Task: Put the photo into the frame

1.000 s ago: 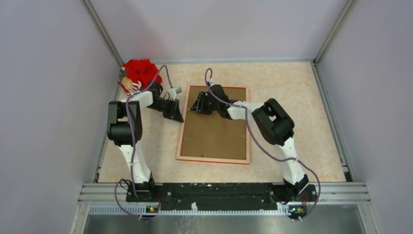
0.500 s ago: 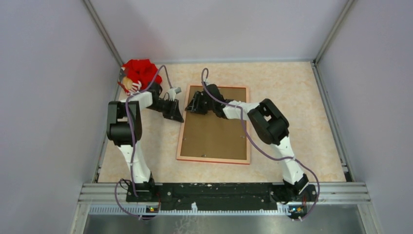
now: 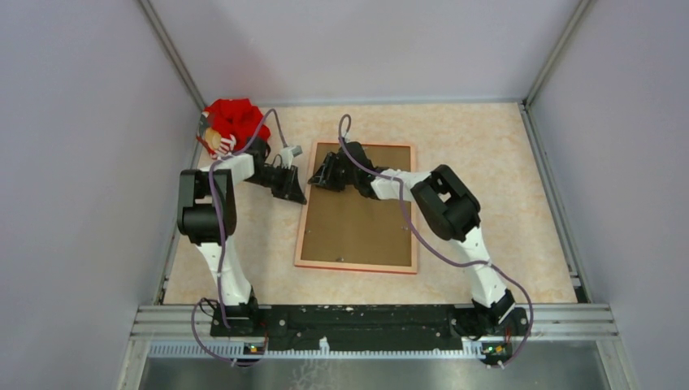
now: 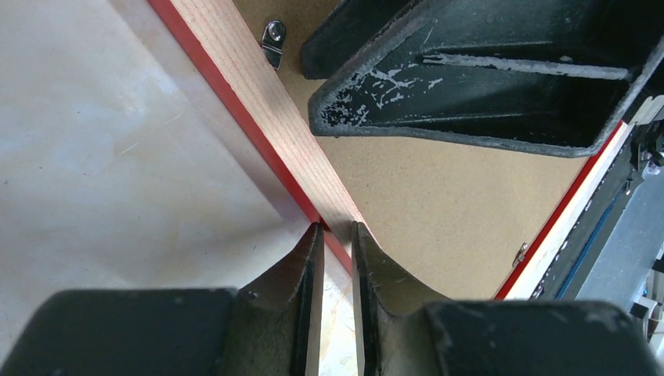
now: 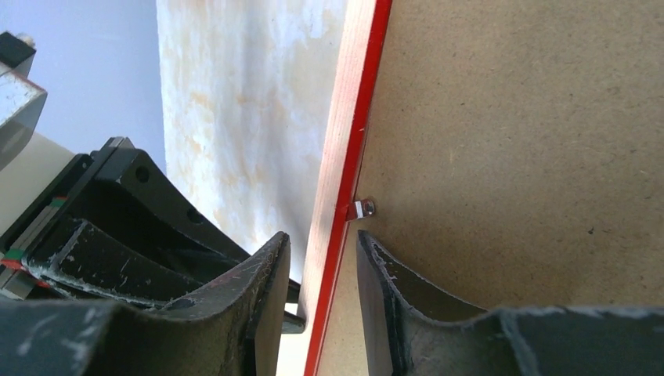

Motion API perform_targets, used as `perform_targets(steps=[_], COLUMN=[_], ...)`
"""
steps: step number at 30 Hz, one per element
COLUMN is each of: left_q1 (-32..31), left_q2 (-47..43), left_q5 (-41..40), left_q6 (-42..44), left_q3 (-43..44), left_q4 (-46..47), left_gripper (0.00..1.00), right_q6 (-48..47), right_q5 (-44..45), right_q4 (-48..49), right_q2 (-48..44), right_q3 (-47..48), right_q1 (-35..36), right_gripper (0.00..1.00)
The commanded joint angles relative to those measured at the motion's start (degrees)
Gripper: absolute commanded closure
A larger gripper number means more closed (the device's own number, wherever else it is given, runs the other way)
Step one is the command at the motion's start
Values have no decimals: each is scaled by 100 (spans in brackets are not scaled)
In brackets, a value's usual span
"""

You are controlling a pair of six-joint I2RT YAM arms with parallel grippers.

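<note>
Now the right gripper (image 3: 317, 173) is sitting further left than a second ago. It was hanging over the brown backing panel (image 3: 357, 219) and is now hovering at the left rail of the frame (image 3: 356, 266), near the far-left corner, and its elbow is sitting further left too. The left gripper (image 3: 297, 193), the frame and the red bundle (image 3: 231, 118) are lying where they were. The frame is lying flat, back side up, in the middle of the table (image 3: 487, 162), with the panel sitting inside it. Its pale wood back is facing up and a red edge is showing along the sides. In the left wrist view the left jaws are standing nearly together and pinching the left rail between the tips. In the right wrist view the right jaws are standing partly apart astride the same rail, a little farther along, with one finger outside over the table and one over the panel. I cannot tell if the pads are pressing it. The two grippers are sitting just beside each other. Counts: two arms, two grippers, one frame, one backing panel and one red bundle in the far-left corner. Two small metal clips (image 4: 273, 43) are showing in the left wrist view and one in the right wrist view.
</note>
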Motion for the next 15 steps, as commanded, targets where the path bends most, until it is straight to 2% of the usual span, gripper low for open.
perform_targets(steps=[1,15], left_q1=[-55,-45], left_q2=[-106,-135], left_q5=[-69,-100], left_q6=[198,244], left_q3=[-171,-180], left_q4=[23,7], left_gripper=[77,77], right_q6=[439,1038], right_q5=[199,437], right_q4=[300,607], right_q2=[170,265], right_q3=[-30,-195], right_q1=[94,115], right_gripper=[63,65])
